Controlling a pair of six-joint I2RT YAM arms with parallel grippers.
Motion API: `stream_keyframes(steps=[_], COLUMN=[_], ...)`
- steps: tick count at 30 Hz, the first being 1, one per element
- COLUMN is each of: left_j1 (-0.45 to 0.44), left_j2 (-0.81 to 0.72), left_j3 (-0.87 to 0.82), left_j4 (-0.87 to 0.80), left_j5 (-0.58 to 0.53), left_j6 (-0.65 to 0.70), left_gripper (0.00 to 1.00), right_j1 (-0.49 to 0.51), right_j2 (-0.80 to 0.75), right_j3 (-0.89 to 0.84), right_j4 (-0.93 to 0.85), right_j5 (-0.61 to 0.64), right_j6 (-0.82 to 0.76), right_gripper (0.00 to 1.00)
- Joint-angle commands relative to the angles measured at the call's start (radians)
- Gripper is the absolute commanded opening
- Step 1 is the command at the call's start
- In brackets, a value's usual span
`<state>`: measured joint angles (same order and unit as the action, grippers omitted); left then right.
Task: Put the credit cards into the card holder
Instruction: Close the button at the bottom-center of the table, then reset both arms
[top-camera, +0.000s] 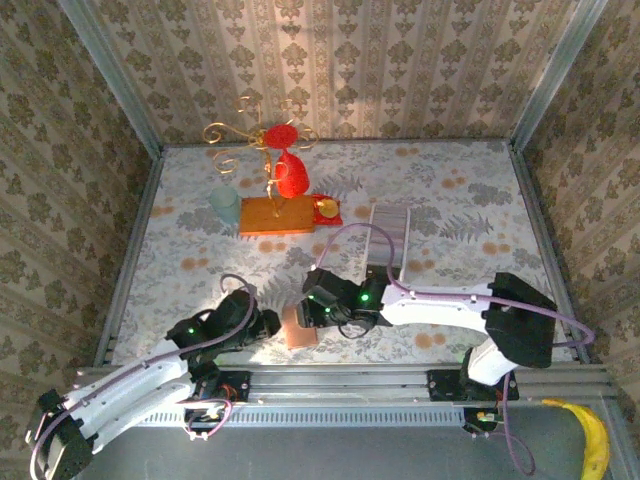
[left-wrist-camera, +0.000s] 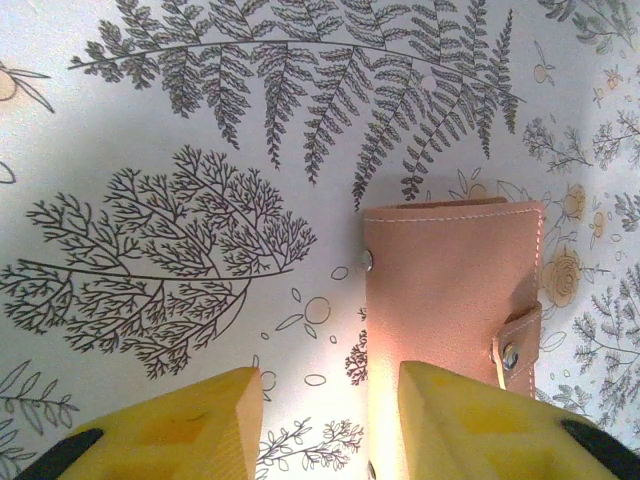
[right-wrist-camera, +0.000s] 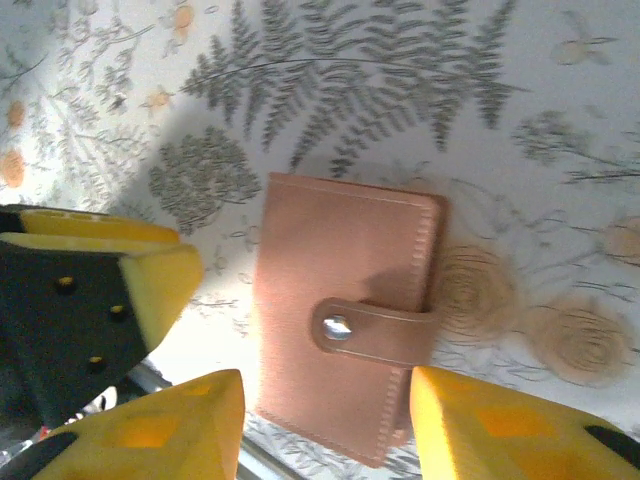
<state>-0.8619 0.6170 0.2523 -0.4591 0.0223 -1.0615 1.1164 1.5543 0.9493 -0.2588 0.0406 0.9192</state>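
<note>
The card holder (top-camera: 300, 328) is a flat tan-brown leather folder lying on the table near its front edge, between my two grippers. A strap with a metal snap (right-wrist-camera: 337, 327) holds it closed. My left gripper (left-wrist-camera: 330, 425) is open over bare tablecloth, its right finger (left-wrist-camera: 470, 420) above the card holder's (left-wrist-camera: 450, 290) left edge. My right gripper (right-wrist-camera: 325, 430) is open, its fingers standing either side of the card holder's (right-wrist-camera: 340, 300) near end without touching it. The credit cards (top-camera: 389, 228) look like a row of thin pale slats in a long white tray, too small to tell apart.
The white tray's (top-camera: 395, 266) near end is just behind my right arm. An orange wooden block (top-camera: 278, 215) with a gold stand and red ornaments (top-camera: 288, 175) stands at the back, a pale blue cup (top-camera: 224, 205) to its left. The left gripper's finger (right-wrist-camera: 140, 280) sits close beside my right gripper.
</note>
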Motion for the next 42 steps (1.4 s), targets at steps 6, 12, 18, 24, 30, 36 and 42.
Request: stream_keyframes(steps=[6,12,18,24,30,36,42], left_j1=[0.008,0.008,0.008,0.009,0.023,0.117,0.272], left_j2=[0.091,0.149,0.201,0.276,0.273,0.177,0.147], left_j3=[0.009,0.004,-0.004,0.021,0.131,0.275,0.397], left_j4=[0.135,0.209,0.280,0.351,0.263,0.082,0.035], left_j5=[0.074,0.097,0.105,0.127,0.096,-0.023,-0.229], left_j6=[0.008,-0.002,-0.005,0.025,0.147,0.346,0.523], left_gripper=[0.41,0.41,0.40,0.40,0.40,0.51,1.00], right_j1=[-0.032,-0.031,-0.031,-0.032,-0.032,-0.064,-0.184], right_j2=[0.018,0.071,0.055,-0.051,-0.264,-0.493,-0.677], right_j3=[-0.095,-0.097,-0.105,-0.139,-0.171,-0.212,-0.294], right_j4=[0.075,0.133,0.121,0.091,0.012,0.021,0.164], right_j5=[-0.002,-0.036,-0.013,0.064,0.256,0.466,0.551], right_j6=[0.040,0.056,0.058,0.035,-0.067,-0.275,-0.599], right_gripper=[0.42,0.37,0.34,0.35,0.49,0.64,0.70])
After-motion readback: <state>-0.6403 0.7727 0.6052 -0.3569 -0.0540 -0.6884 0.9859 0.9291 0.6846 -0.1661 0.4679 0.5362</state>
